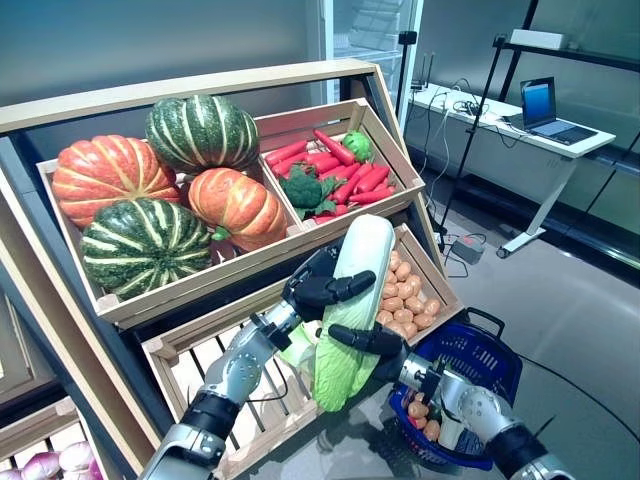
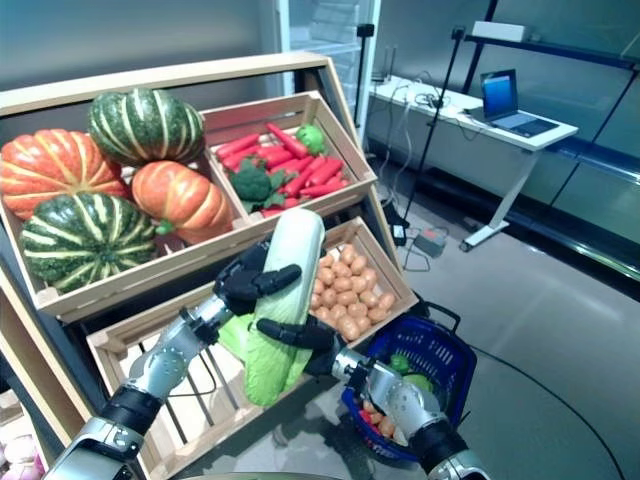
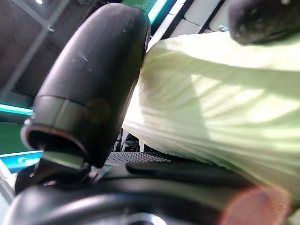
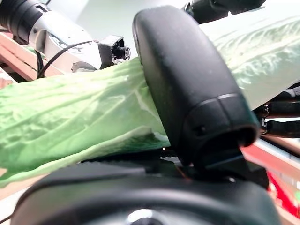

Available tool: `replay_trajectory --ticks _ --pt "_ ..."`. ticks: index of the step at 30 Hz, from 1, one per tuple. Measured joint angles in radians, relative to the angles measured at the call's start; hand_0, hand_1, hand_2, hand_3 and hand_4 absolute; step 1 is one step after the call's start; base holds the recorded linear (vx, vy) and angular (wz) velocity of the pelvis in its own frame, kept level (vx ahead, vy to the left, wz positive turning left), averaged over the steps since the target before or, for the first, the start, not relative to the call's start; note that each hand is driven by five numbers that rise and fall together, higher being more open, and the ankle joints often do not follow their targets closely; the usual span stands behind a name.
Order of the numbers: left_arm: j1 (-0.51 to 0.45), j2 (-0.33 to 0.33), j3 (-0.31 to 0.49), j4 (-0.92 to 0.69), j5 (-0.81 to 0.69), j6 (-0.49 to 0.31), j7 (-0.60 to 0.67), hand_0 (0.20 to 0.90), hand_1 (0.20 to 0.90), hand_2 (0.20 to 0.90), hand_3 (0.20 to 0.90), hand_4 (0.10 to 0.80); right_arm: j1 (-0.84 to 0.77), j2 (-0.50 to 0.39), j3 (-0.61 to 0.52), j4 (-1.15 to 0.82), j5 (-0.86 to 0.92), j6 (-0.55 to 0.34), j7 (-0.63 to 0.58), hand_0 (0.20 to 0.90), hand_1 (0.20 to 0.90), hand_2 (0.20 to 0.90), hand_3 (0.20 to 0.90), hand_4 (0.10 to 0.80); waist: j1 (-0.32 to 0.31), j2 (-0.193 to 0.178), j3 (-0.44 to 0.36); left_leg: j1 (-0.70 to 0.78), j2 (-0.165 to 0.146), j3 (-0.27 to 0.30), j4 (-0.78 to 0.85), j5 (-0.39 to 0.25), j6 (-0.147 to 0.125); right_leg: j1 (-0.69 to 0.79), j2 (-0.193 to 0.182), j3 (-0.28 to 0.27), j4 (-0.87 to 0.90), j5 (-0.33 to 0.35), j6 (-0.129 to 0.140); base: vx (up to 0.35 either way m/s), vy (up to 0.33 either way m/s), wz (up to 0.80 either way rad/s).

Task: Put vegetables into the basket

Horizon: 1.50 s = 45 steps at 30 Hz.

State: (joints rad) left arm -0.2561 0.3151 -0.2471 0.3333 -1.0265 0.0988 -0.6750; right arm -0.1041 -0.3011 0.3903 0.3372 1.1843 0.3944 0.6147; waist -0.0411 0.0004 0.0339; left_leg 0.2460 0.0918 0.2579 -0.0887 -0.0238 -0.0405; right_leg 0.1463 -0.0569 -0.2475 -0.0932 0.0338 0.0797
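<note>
A long pale-green napa cabbage [image 1: 350, 300] is held upright in front of the stand's lower crate, its leafy end down. My left hand [image 1: 322, 290] is curled round its upper part; the cabbage shows past its thumb in the left wrist view [image 3: 225, 103]. My right hand [image 1: 372, 342] is curled round its lower middle, thumb across the leaves, as seen in the right wrist view [image 4: 70, 122]. The blue basket [image 1: 500, 362] stands on the floor to the right, below the cabbage, with small orange-brown round vegetables [image 1: 420, 412] and a green vegetable [image 2: 412, 382] in it.
The wooden stand [image 1: 200, 90] with its slanted crates rises right behind the cabbage. The lower crate's corner [image 1: 448, 300] is close to the basket's handle. A white desk [image 1: 520, 130] with a laptop stands at the far right, open grey floor before it.
</note>
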Motion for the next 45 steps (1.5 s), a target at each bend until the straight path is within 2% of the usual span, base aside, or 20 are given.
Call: replay_trajectory --ticks 8,14,17,18,19,21,22,25,28,34,37,42,45 --pt "0.017 -0.030 0.000 0.030 0.016 0.017 -0.019 0.900 0.900 0.900 0.900 0.800 0.048 0.007 -0.031 0.014 -0.042 0.001 0.033 0.300 0.300 0.300 0.300 0.400 -0.003 -0.007 0.026 -0.001 0.002 0.023 0.000 -0.002 0.001 -0.011 0.004 0.020 0.000 0.003 -0.002 -0.001 -0.008 -0.07" --pt "0.025 -0.036 0.008 0.036 0.036 0.018 -0.022 0.900 0.900 0.900 0.900 0.800 0.069 0.009 -0.046 0.023 -0.051 0.001 0.033 0.300 0.300 0.300 0.300 0.400 -0.029 -0.014 0.037 -0.001 0.004 0.027 0.000 -0.003 0.002 -0.012 0.005 0.023 0.000 0.004 -0.002 0.000 0.000 0.00" --pt "0.026 -0.041 0.064 0.037 0.046 0.007 -0.014 0.900 0.900 0.900 0.900 0.800 0.089 0.013 -0.152 0.062 -0.076 -0.004 0.022 0.300 0.300 0.300 0.300 0.400 -0.030 -0.009 0.045 -0.001 0.003 0.032 0.000 -0.003 0.002 -0.012 0.006 0.025 0.000 0.004 -0.001 0.000 0.000 0.00" --pt "0.032 -0.038 0.093 0.040 0.050 -0.020 0.000 0.900 0.900 0.900 0.900 0.800 0.098 0.012 -0.208 0.080 -0.074 -0.014 0.012 0.300 0.300 0.300 0.300 0.400 -0.030 -0.006 0.049 -0.001 0.002 0.032 0.000 -0.003 0.002 -0.012 0.006 0.025 0.000 0.004 0.000 0.000 0.000 0.00" --pt "0.052 -0.029 0.165 0.042 0.055 -0.086 0.041 0.900 0.900 0.900 0.900 0.800 0.105 0.002 -0.314 0.121 -0.073 -0.051 -0.012 0.300 0.300 0.300 0.300 0.400 -0.030 0.001 0.055 0.000 0.001 0.032 0.000 -0.003 0.003 -0.014 0.006 0.027 0.000 0.005 0.000 -0.001 -0.009 -0.04" --pt "0.061 -0.015 0.225 0.055 0.075 -0.154 0.091 0.900 0.900 0.900 0.900 0.800 0.111 -0.032 -0.394 0.157 -0.068 -0.080 -0.035 0.300 0.300 0.300 0.300 0.400 -0.028 0.005 0.061 0.001 0.000 0.032 0.000 -0.004 0.003 -0.014 0.007 0.028 0.000 0.006 0.000 -0.002 -0.004 -0.02" --pt "0.063 -0.002 0.255 0.068 0.100 -0.212 0.134 0.900 0.900 0.900 0.900 0.800 0.113 -0.058 -0.428 0.172 -0.068 -0.093 -0.048 0.300 0.300 0.300 0.300 0.400 -0.028 0.005 0.065 0.001 -0.001 0.032 0.000 -0.004 0.003 -0.014 0.007 0.029 0.000 0.006 0.000 0.000 0.000 0.00" --pt "0.068 0.051 0.306 0.082 0.213 -0.356 0.284 0.900 0.900 0.900 0.900 0.800 0.135 -0.108 -0.466 0.179 -0.068 -0.109 -0.052 0.300 0.300 0.300 0.300 0.400 -0.028 0.003 0.072 0.004 0.001 0.038 0.000 -0.004 0.003 -0.016 0.012 0.037 0.002 0.009 -0.003 -0.011 -0.011 -0.08" --pt "0.068 0.054 0.312 0.078 0.290 -0.428 0.361 0.900 0.900 0.900 0.900 0.800 0.144 -0.089 -0.452 0.179 -0.068 -0.109 -0.052 0.300 0.300 0.300 0.300 0.400 -0.027 0.003 0.072 0.007 0.002 0.043 0.000 -0.004 0.003 -0.015 0.013 0.041 0.002 0.010 -0.005 -0.009 -0.007 -0.05" --pt "0.068 0.051 0.284 0.078 0.367 -0.444 0.416 0.900 0.900 0.900 0.900 0.800 0.149 -0.057 -0.417 0.179 -0.068 -0.109 -0.054 0.300 0.300 0.300 0.300 0.400 -0.025 0.003 0.072 0.007 0.000 0.043 0.000 -0.003 0.002 -0.015 0.004 0.042 -0.001 0.013 -0.002 0.000 0.000 0.00" --pt "0.068 0.051 0.284 0.078 0.368 -0.444 0.417 0.900 0.900 0.900 0.900 0.800 0.149 -0.052 -0.418 0.180 -0.069 -0.123 -0.099 0.300 0.300 0.300 0.300 0.400 -0.025 0.003 0.072 0.007 -0.001 0.044 0.000 -0.003 0.002 -0.014 0.003 0.042 -0.001 0.014 -0.001 0.010 -0.006 0.00" --pt "0.068 0.055 0.281 0.078 0.440 -0.441 0.443 0.900 0.900 0.900 0.900 0.800 0.146 -0.057 -0.436 0.218 -0.082 -0.205 -0.265 0.300 0.300 0.300 0.300 0.400 -0.023 0.003 0.072 0.007 -0.001 0.043 0.000 -0.003 0.002 -0.015 0.005 0.043 0.000 0.015 -0.001 0.008 -0.005 0.00" --pt "0.069 0.086 0.259 0.077 0.508 -0.435 0.479 0.900 0.900 0.900 0.900 0.800 0.125 -0.069 -0.463 0.289 -0.136 -0.249 -0.400 0.300 0.300 0.300 0.300 0.400 -0.019 0.003 0.072 0.007 -0.001 0.044 0.000 -0.003 0.002 -0.014 0.004 0.043 0.000 0.015 0.000 0.052 -0.029 0.00"
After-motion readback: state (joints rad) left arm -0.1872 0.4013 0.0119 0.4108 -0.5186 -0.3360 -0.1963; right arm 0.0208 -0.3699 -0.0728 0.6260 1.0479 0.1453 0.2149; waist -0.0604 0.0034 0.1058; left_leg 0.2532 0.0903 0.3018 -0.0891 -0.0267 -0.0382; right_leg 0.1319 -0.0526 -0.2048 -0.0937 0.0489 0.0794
